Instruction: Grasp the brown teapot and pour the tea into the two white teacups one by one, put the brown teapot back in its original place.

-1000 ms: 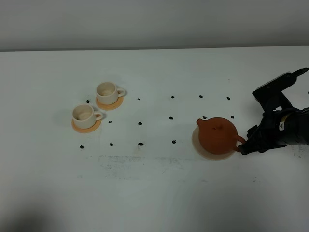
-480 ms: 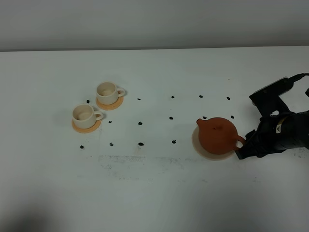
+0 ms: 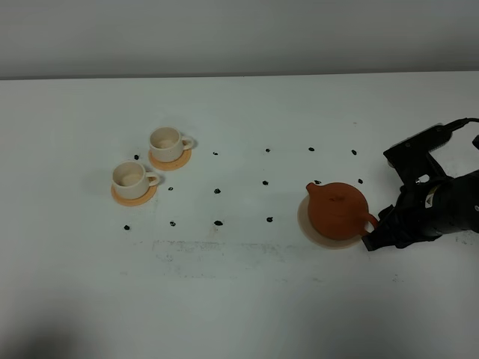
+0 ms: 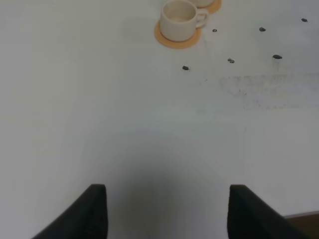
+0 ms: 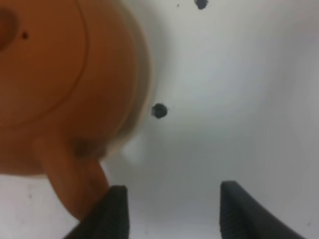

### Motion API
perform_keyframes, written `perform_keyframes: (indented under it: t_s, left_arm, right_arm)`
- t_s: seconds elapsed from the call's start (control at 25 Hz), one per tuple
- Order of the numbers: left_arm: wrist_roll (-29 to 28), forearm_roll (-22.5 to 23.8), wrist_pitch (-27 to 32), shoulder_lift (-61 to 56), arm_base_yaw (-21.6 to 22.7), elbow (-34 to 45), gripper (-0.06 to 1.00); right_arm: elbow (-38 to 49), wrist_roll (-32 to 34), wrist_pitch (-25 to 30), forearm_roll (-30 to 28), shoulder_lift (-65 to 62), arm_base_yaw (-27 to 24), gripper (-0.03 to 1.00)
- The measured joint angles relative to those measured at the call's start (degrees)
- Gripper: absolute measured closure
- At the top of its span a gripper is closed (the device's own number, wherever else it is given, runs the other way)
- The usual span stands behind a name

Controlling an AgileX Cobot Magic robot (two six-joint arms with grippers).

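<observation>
The brown teapot (image 3: 334,210) stands on its pale round disc (image 3: 304,222), right of the table's middle, spout to the far left and loop handle (image 3: 369,220) to the right. My right gripper (image 3: 372,240) is low beside that handle. In the right wrist view the teapot (image 5: 60,74) fills the left of the frame and its handle (image 5: 67,181) lies just outside one finger (image 5: 107,211), so the open right gripper (image 5: 172,211) holds nothing. The two white teacups (image 3: 166,140) (image 3: 129,176) sit on orange coasters at the left. My left gripper (image 4: 167,214) is open over bare table, with one cup (image 4: 178,18) ahead. No tea shows.
Small black dots (image 3: 217,191) mark the white tabletop in rows between the cups and the teapot. A scuffed patch (image 3: 217,250) lies toward the table's front. The table's far edge meets a grey wall (image 3: 239,37).
My right gripper has shifted slightly toward the table's front edge beside the teapot handle, and its jaws have narrowed a little. The teapot has turned slightly; the cups have stayed put.
</observation>
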Motion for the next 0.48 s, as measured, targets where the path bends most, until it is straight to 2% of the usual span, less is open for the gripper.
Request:
perform_keyframes:
  t_s: [0.24, 0.48]
  left_arm:
    - [0.0, 0.0, 0.0, 0.0, 0.0, 0.0, 0.44]
    - [0.0, 0.0, 0.0, 0.0, 0.0, 0.0, 0.44]
  right_arm:
    - [-2.08, -0.19, 4.01, 1.14, 0.0, 1.66, 0.56]
    - [-2.51, -1.66, 5.66, 4.16, 0.0, 1.72, 0.56]
